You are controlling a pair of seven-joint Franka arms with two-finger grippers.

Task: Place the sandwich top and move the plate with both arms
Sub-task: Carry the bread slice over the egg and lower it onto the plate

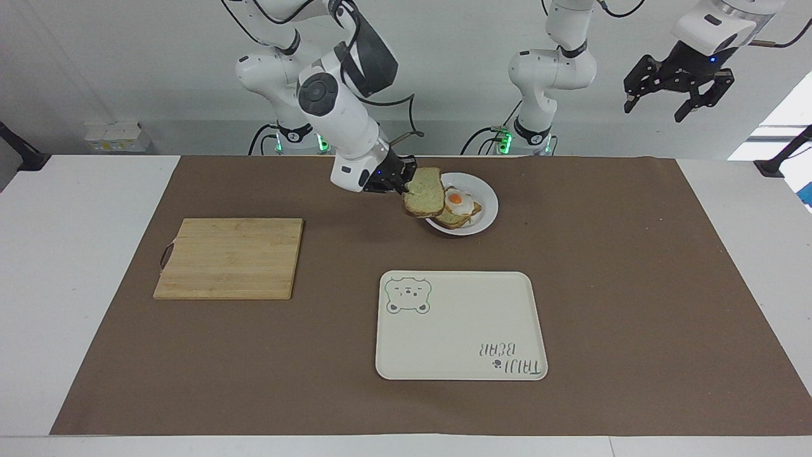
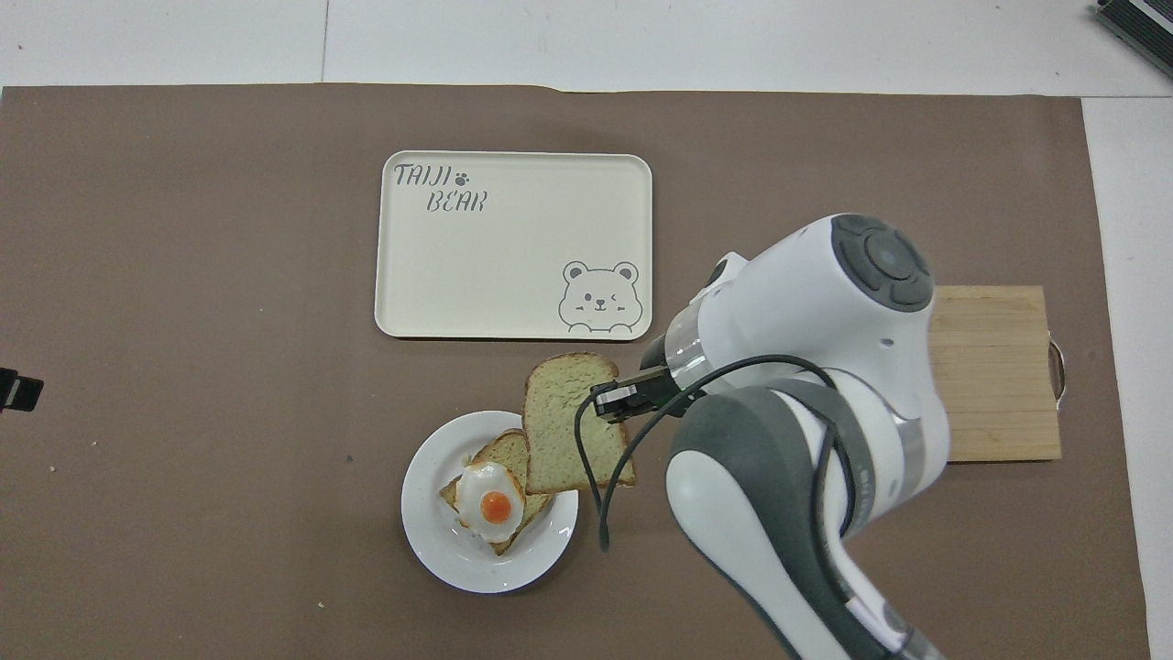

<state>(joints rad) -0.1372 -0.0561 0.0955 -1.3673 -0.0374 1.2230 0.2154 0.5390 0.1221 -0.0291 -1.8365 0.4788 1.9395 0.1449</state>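
My right gripper (image 1: 399,181) is shut on the edge of the sandwich top (image 1: 425,193), a plain pale bread slice with a brown crust, and holds it in the air over the rim of the plate (image 1: 485,219). In the overhead view the sandwich top (image 2: 564,422) overlaps the plate (image 2: 440,550) and my right gripper (image 2: 612,403) is beside it. The small white plate carries a bread slice with a fried egg (image 1: 457,202), also in the overhead view (image 2: 493,502). My left gripper (image 1: 677,89) is open and waits high above the left arm's end of the table.
A cream rectangular tray with a bear drawing (image 1: 460,325) lies farther from the robots than the plate. A wooden cutting board (image 1: 229,258) lies toward the right arm's end of the table. A brown mat (image 1: 634,285) covers the table.
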